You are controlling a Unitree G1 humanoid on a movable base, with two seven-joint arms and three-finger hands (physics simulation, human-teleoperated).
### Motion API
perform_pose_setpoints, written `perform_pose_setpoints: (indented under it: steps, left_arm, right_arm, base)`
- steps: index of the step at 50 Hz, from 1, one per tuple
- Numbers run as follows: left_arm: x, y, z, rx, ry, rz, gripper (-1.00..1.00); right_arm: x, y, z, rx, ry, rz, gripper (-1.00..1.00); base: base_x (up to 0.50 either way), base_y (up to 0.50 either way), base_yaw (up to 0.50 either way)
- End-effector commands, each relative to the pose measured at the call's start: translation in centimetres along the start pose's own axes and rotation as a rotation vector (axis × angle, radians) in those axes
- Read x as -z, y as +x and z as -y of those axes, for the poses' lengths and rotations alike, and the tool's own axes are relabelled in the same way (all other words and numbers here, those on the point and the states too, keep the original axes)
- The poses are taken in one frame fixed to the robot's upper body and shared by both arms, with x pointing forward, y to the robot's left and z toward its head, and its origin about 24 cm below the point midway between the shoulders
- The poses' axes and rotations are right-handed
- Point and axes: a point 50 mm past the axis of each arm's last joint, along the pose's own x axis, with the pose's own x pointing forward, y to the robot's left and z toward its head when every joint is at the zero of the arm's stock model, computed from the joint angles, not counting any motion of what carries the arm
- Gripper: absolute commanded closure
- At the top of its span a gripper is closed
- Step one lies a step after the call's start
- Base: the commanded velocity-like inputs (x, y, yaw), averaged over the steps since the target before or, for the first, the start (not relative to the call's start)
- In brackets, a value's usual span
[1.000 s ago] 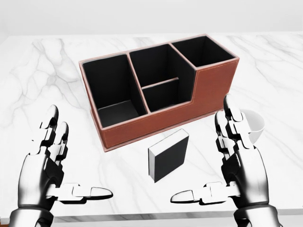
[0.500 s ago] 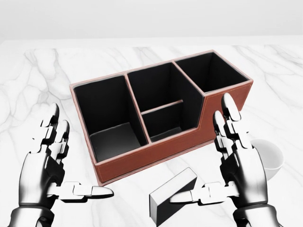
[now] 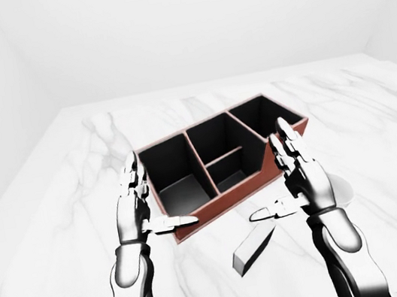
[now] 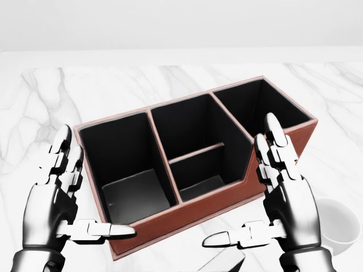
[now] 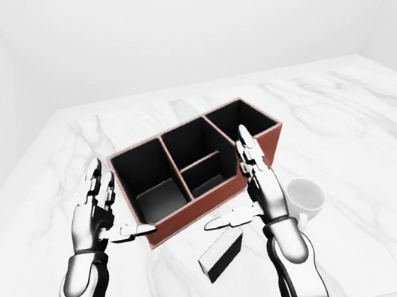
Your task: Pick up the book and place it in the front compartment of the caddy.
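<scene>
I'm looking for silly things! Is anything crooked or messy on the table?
Nothing is spilled or broken. The caddy sits a bit slanted against the table edge. The book lies flat and slanted too, below the caddy. A white cup sits beside the right hand. Both hands are open and empty; left hand.

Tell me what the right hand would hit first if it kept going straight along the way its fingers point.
Probably the caddy. The right hand is open with its fingers aimed up the view at the caddy's tall right-hand end, so they would likely meet that wall. Depth is unclear; they could pass just over the rim. The book lies below the hand, out of that line.
</scene>
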Motion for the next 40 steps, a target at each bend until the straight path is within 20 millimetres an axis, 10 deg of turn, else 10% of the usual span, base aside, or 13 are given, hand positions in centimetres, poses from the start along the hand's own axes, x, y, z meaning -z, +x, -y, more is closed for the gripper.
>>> perform_pose_setpoints:
  steps: [1, 40]
  left_arm:
    - [-0.1, 0.1, 0.0, 0.001, 0.000, 0.003, -0.98]
    - [0.0, 0.1, 0.0, 0.001, 0.000, 0.000, -0.99]
  right_arm:
    - [-0.1, 0.0, 0.1, -0.001, 0.002, 0.006, -1.00]
    - [-1.7, 0.1, 0.5, 0.008, -0.083, 0.066, -1.00]
  base:
    - [0.50, 0.00, 0.00]
    - [0.12, 0.00, 0.00]
